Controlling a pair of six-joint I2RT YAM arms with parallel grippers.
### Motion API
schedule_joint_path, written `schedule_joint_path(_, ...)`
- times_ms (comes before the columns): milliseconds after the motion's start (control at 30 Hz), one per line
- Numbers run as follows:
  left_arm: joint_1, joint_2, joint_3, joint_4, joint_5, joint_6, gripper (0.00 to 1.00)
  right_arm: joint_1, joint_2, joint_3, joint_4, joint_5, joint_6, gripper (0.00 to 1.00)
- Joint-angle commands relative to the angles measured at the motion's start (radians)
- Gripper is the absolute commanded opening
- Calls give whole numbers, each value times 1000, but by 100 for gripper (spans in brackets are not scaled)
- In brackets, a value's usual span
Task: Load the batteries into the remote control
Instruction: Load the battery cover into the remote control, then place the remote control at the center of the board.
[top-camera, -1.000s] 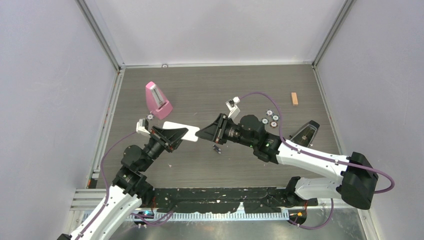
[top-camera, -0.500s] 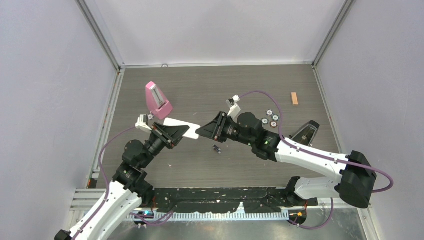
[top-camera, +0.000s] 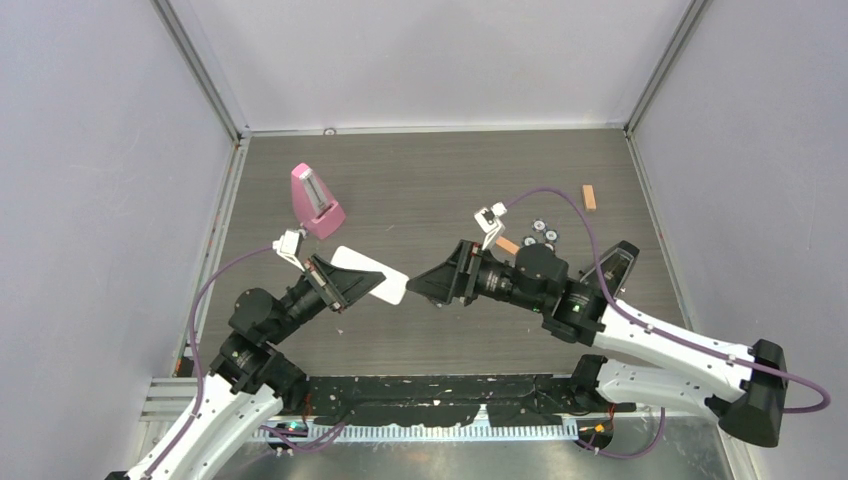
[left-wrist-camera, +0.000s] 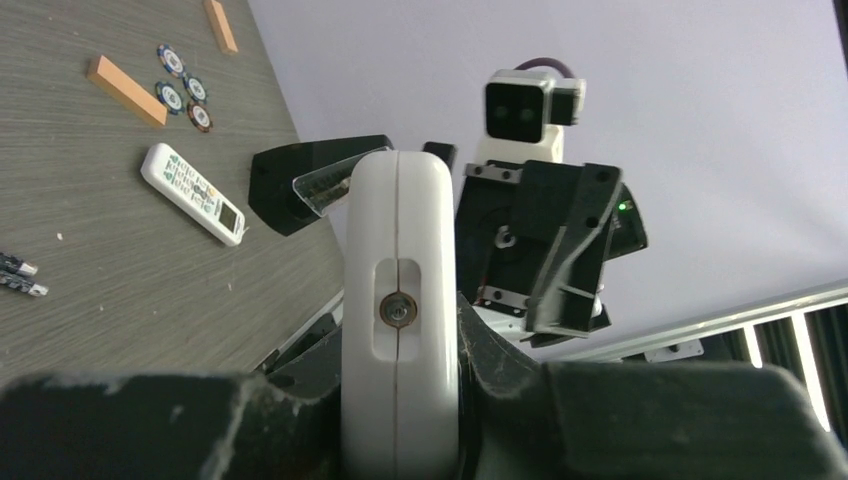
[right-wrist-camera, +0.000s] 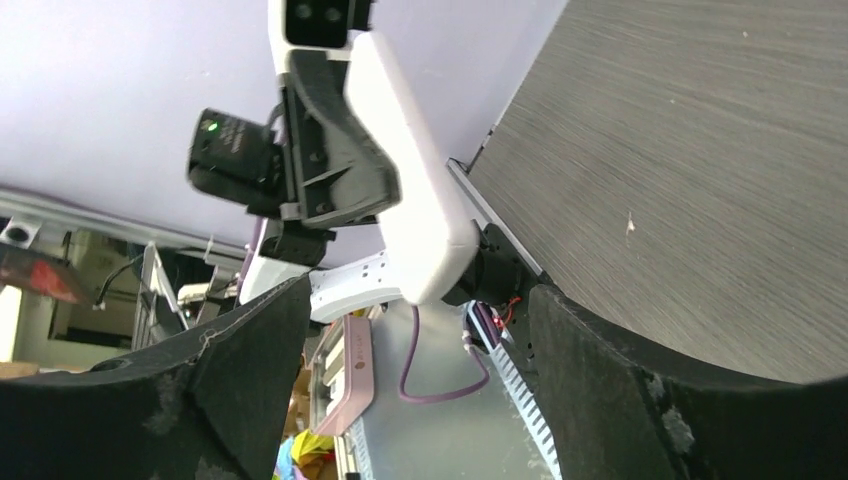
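Long slim white remote control (top-camera: 388, 285), pinched around its middle in the left gripper (top-camera: 352, 284), up off the surface (left-wrist-camera: 150, 280) and tilted. Two tiny dark batteries (left-wrist-camera: 18, 277) lying side by side down there, well apart from it.

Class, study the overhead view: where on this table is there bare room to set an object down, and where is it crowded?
Bare: the far strip of table between the pink metronome and the far orange block; also the near strip between the remote control and the table's near edge. Crowded: the right side, around the discs and the right arm.
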Motion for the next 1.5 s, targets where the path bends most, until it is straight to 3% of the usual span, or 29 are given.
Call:
schedule_joint_path(0,-2,-12,56,8,68,103,0,-4,-83,18,-14,-64,-135,86)
schedule_joint_path(133,-3,9,124,-30,152,229,0,-14,-101,67,-74,-162,-276,87)
schedule_joint_path(367,-2,145,273,-139,458,436,0,-15,-4,254,-298,-272,-592,81)
schedule_joint_path(567,-2,207,350,-232,530,545,0,-8,50,278,-227,-364,-590,77)
schedule_joint_path(833,-3,208,343,-184,575,532,0,27,130,314,-259,-432,-653,72)
schedule_joint_path(1033,-1,203,326,-163,591,529,0,35,185,331,-259,-436,-663,59)
schedule_joint_path(1233,-2,191,319,-150,600,531,0,35,201,317,-221,-414,-635,34)
schedule_joint_path(1367,-2,186,312,-142,603,526,0,36,203,298,-179,-380,-592,10)
schedule_joint_path(1467,-1,183,305,-132,596,517,0,35,195,271,-144,-330,-550,6)
